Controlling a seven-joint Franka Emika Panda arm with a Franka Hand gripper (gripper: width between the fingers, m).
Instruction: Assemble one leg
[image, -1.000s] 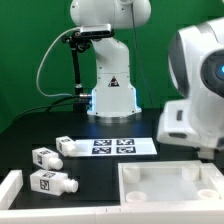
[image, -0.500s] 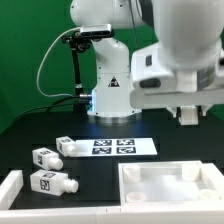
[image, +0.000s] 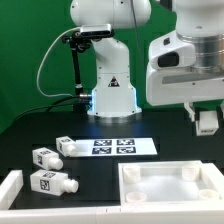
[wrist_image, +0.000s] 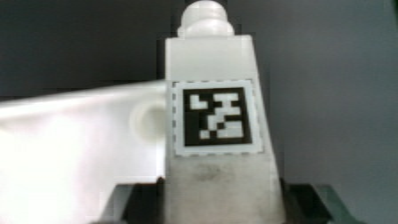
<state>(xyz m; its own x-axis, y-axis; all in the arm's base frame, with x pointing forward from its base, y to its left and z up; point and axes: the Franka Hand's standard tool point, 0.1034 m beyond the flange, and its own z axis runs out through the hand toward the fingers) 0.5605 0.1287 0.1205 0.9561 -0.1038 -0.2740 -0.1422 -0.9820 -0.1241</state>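
My gripper (image: 204, 113) hangs high at the exterior view's right, above the large white panel (image: 170, 186). It is shut on a white leg (image: 207, 122), which sticks down below the fingers. In the wrist view the held leg (wrist_image: 217, 110) fills the middle, its square tag facing the camera and its rounded tip pointing away, with the dark fingers (wrist_image: 143, 202) on both sides of it. The gripper (wrist_image: 217, 204) grips the leg's near end. Three more legs lie on the table: one (image: 43, 157), one (image: 52, 184) and one (image: 68, 145).
The marker board (image: 120, 146) lies in front of the robot base (image: 110, 95). A white rimmed part (image: 10, 187) sits at the front of the exterior view's right. A blurred pale surface (wrist_image: 80, 125) lies to the left of the held leg in the wrist view.
The hand with the leg has moved in the exterior view from low at the right to higher up at the right. The parts on the table have not moved.
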